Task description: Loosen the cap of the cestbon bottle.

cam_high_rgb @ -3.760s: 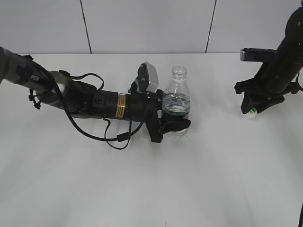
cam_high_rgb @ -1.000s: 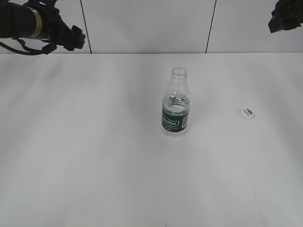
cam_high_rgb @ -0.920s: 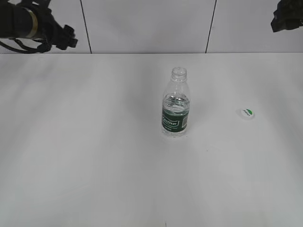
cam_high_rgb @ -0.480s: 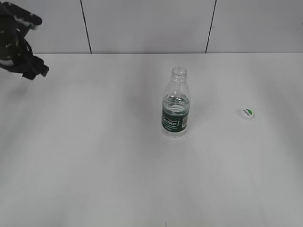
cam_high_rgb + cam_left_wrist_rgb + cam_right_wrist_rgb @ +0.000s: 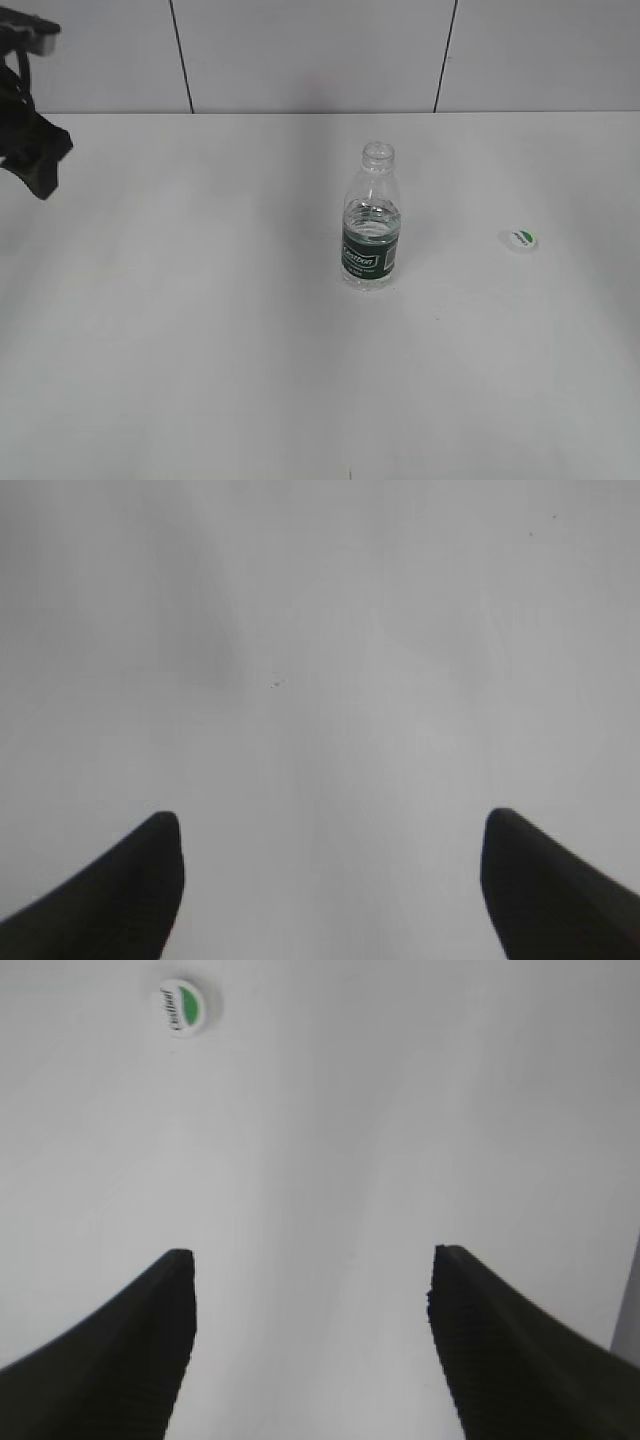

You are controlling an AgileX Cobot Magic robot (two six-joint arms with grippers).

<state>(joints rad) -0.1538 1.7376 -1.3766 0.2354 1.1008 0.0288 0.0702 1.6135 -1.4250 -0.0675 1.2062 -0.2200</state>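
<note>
The cestbon bottle (image 5: 372,222) stands upright at the middle of the white table, its neck uncovered, partly filled with water. The white cap (image 5: 519,239) with a green mark lies on the table to the bottle's right; it also shows at the top left of the right wrist view (image 5: 180,1006). My left gripper (image 5: 330,825) hangs open over bare table, nothing between its fingers. Part of the left arm (image 5: 28,150) shows at the far left edge of the exterior view. My right gripper (image 5: 312,1255) is open and empty, away from the cap; it is outside the exterior view.
The white table (image 5: 200,330) meets a pale panelled wall (image 5: 300,55) at the back. Only the bottle and the cap lie on the tabletop.
The left arm has swung from the upper left corner down along the far left edge. The right arm has left the upper right corner of the exterior view. Bottle and cap have not moved.
</note>
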